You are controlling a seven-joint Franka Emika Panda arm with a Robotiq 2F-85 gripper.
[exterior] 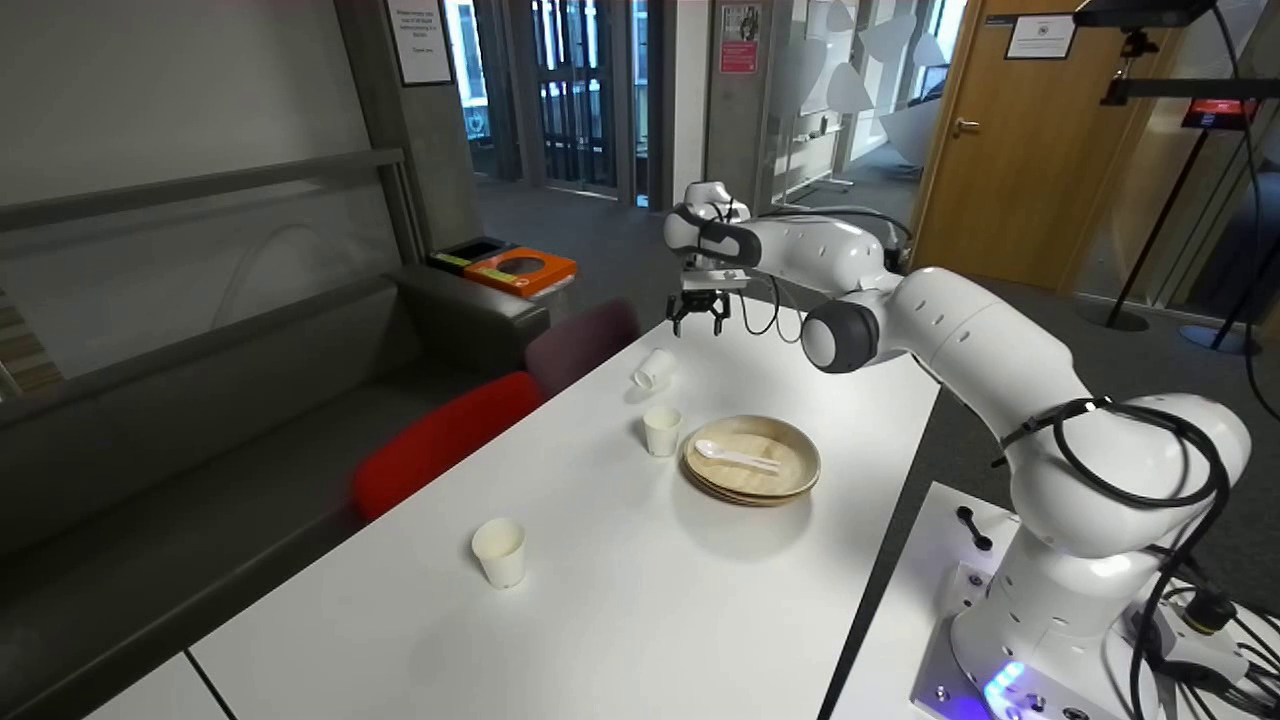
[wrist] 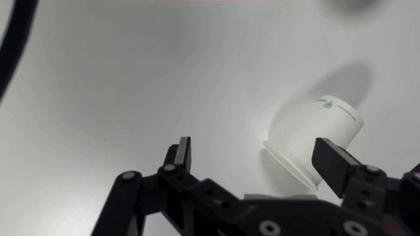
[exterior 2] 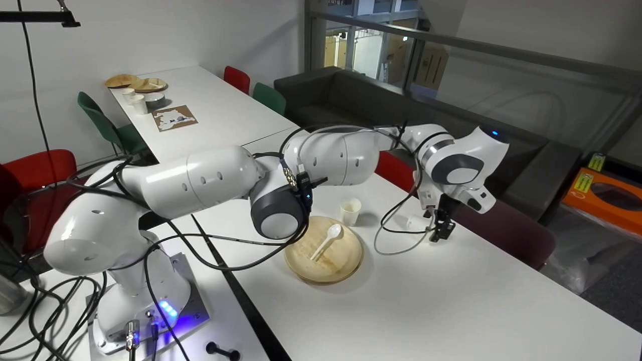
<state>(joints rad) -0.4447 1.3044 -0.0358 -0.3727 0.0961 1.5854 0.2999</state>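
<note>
The fallen cup lies on its side on the table; in an exterior view it is just to the near left of the gripper, with an upright cup nearer still and the plates to that one's right. A sound grip on the fallen cup would probably call for a sideways shift first: in the wrist view it lies right of the middle of the gap, partly behind the right finger. It also slants, mouth near left and base far right, so a turn of the wrist to bring the fingers across its wall looks wise, then a slow descent and a light squeeze, as it could buckle or roll away. The gripper itself hangs above the table, spread wide, holding nothing and with no contact to be seen.
</note>
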